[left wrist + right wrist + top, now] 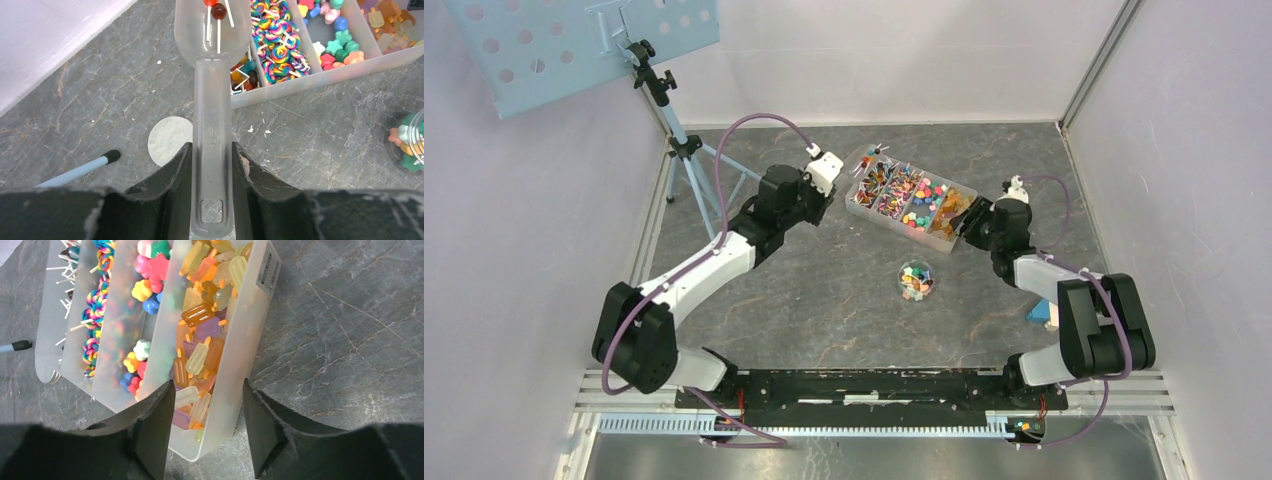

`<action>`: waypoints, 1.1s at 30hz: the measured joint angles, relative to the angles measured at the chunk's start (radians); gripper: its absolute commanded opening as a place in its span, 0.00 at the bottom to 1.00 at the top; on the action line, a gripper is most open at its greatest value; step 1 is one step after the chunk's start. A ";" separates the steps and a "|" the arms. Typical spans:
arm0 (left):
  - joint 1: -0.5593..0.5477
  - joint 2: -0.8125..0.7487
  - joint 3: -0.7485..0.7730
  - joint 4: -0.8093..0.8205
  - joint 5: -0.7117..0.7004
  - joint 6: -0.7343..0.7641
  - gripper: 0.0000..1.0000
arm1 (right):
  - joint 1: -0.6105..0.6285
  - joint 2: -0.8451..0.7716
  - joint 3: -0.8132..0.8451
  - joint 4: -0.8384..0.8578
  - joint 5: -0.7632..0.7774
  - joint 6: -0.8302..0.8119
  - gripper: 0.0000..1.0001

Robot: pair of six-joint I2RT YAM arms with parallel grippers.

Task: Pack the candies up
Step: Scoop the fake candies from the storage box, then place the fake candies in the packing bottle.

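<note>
The candies (902,192) fill a clear compartment box (941,241) at the back middle of the table. In the wrist views they are swirl lollipops (280,35), star shapes and popsicle shapes (200,315). My left gripper (212,150) is shut on the handle of a translucent scoop (212,100). The scoop's bowl hangs over the box's left end with a few round lollipops in it. My right gripper (209,390) is open astride the box's right end wall (245,340), one finger over the popsicle compartment, the other outside with a gap. A small round jar (915,280) partly filled with candies stands in front of the box.
A white round lid disc (169,140) lies on the table left of the scoop handle. A tripod (674,140) with a perforated blue board stands at the back left, one leg tip (111,156) near the disc. A blue object (1042,312) sits beside the right arm.
</note>
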 measured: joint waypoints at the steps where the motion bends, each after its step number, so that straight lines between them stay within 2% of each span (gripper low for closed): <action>1: 0.000 -0.012 -0.008 0.009 0.003 0.000 0.02 | 0.000 -0.007 0.000 -0.003 -0.003 -0.001 0.64; 4: 0.000 -0.050 -0.031 0.031 0.010 -0.001 0.02 | 0.000 -0.034 0.000 -0.017 -0.014 -0.008 0.72; 8: 0.000 -0.097 -0.045 0.045 0.026 -0.008 0.02 | 0.000 -0.068 0.002 -0.046 -0.020 -0.021 0.76; 11: 0.000 -0.130 -0.043 0.039 0.029 -0.009 0.02 | 0.000 -0.103 0.007 -0.082 -0.027 -0.037 0.85; 17: -0.002 -0.153 0.021 -0.092 0.033 -0.017 0.02 | 0.000 -0.209 0.011 -0.172 -0.056 -0.114 0.98; 29: -0.055 -0.252 0.170 -0.433 0.082 -0.084 0.02 | 0.000 -0.550 0.042 -0.420 -0.079 -0.285 0.98; 33: -0.103 -0.290 0.185 -0.544 0.093 -0.103 0.02 | 0.000 -0.645 0.042 -0.476 -0.075 -0.315 0.98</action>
